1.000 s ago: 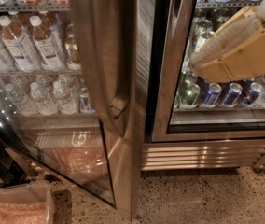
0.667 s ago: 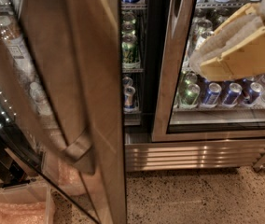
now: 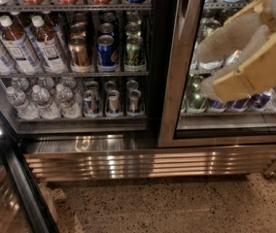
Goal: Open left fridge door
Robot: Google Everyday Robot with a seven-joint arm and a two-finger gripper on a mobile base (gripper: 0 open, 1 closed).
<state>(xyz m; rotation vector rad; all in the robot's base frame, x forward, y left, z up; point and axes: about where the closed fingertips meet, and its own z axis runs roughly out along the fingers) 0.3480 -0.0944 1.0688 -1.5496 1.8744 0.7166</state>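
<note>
Cam prob. head-high, facing down; hand (image 3: 204,68) near right.

This looks like a shop or staff-pantry drinks corner. A commercial display cooler of brushed steel with a slatted base (image 3: 152,161) fills the view. On the wire shelves (image 3: 70,74) inside it, aluminium drink cans (image 3: 108,47) and clear plastic bottles with white caps (image 3: 45,45) stand in neat retail rows. Below the cooler lies speckled brown terrazzo floor (image 3: 177,208). The cream two-finger gripper (image 3: 208,67), fingers apart, hangs before the cooler's upper right.
</note>
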